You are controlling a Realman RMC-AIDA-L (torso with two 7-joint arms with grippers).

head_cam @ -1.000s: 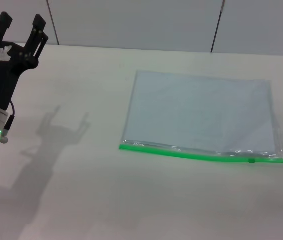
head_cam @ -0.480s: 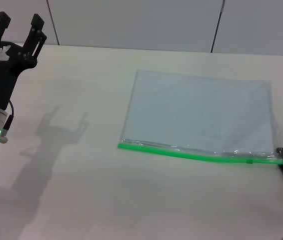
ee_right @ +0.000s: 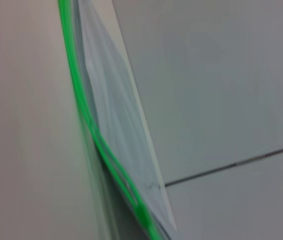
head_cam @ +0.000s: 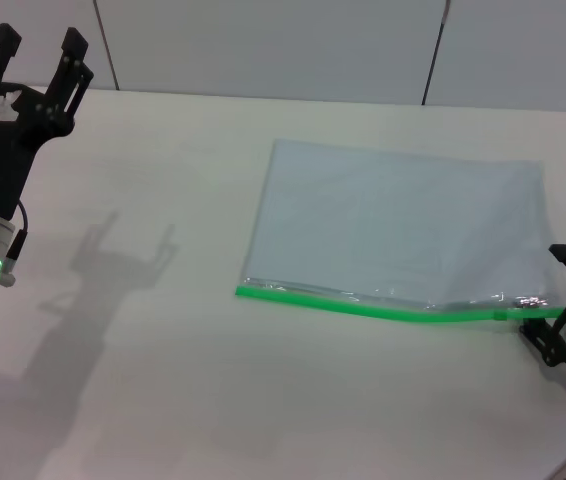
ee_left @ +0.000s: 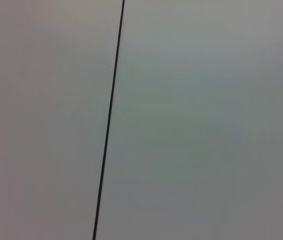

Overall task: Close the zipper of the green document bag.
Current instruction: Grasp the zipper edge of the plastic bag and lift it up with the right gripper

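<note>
Where one zipper (head_cam: 383, 308) ends, one right gripper (head_cam: 563, 305).

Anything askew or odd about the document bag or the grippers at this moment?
Yes: the green document bag is not lying flat. Its zipper edge bows upward near the slider end, where the right gripper meets that corner. The left gripper sits raised and open, well away from the bag.

Right gripper (head_cam: 563, 315) partly cut off at frame edge; zipper (head_cam: 383, 307) slider possibly hidden.

Pale blue-grey translucent bag (head_cam: 398, 225) w/ bright green zipper (head_cam: 363, 306); white table (head_cam: 183, 380).
</note>
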